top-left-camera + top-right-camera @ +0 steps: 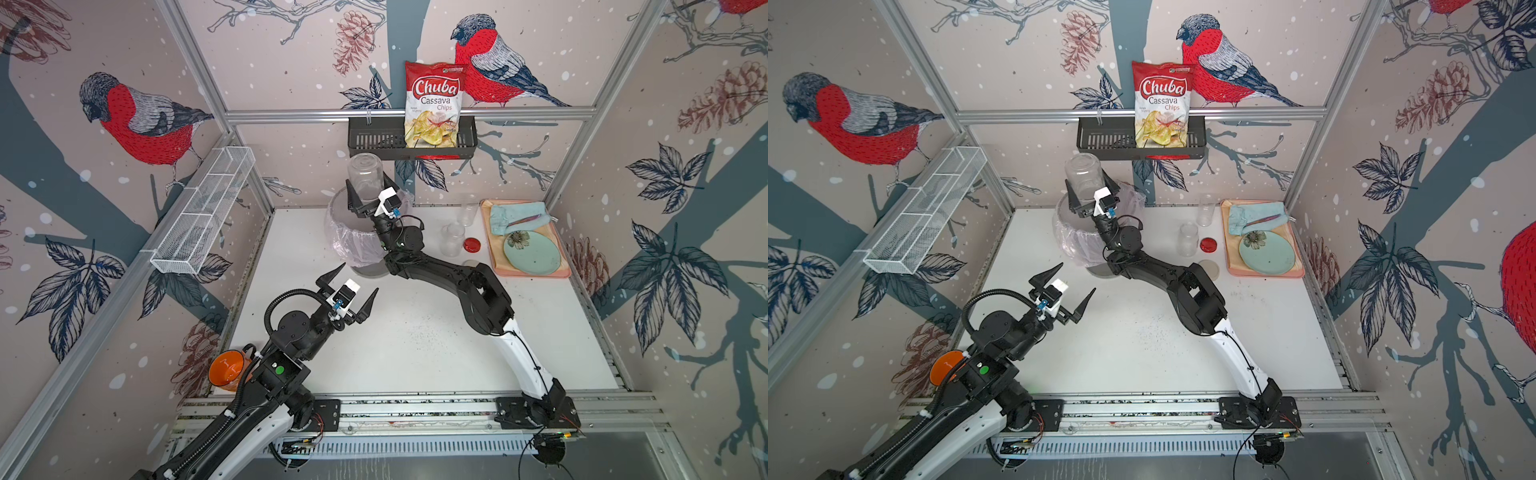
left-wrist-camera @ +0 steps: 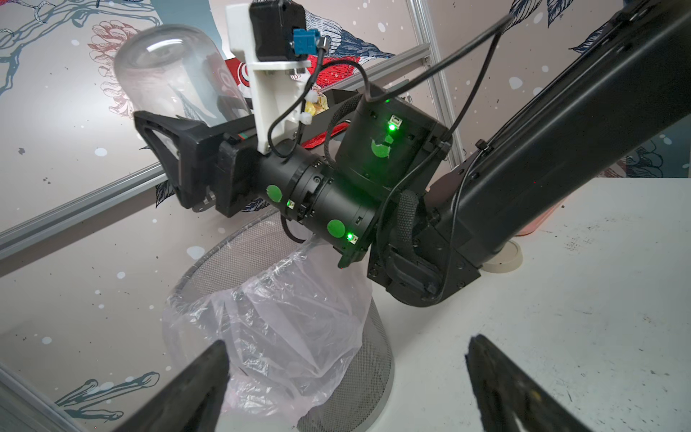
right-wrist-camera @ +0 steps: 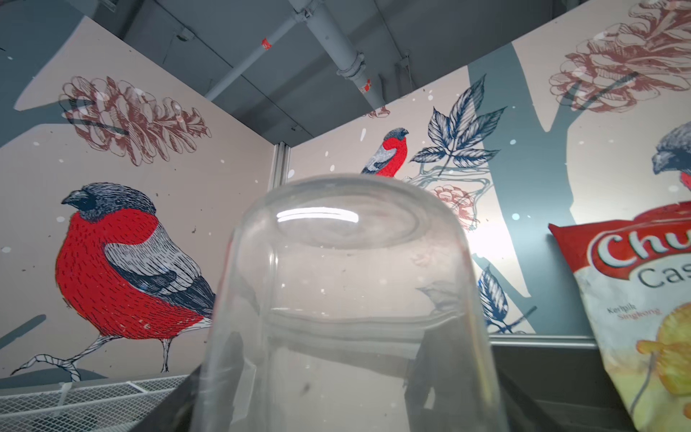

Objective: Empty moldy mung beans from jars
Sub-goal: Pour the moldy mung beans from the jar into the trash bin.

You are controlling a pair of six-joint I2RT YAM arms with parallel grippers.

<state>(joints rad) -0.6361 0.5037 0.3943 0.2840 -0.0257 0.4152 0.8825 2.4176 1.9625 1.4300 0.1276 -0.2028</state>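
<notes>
A red-and-white bag of cassava chips (image 1: 434, 104) stood upright in a black slotted basket (image 1: 374, 137) hung on the far wall's rail. A white wire basket (image 1: 203, 212) ran along the left wall. A grey mesh bin (image 1: 353, 245) lined with clear plastic stood at the far side of the white surface (image 1: 415, 353), which bore scattered dark specks. At far right, a pink tray (image 1: 532, 274) held a pale green plate (image 1: 534, 253) and a crumpled blue cloth (image 1: 515, 216). An orange cup (image 1: 226, 370) showed at near left.

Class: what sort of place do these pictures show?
Probably a robot test booth dressed as a home: bird-print panels on an aluminium frame, two arms on a rail, and props like the chips bag and lined bin.
</notes>
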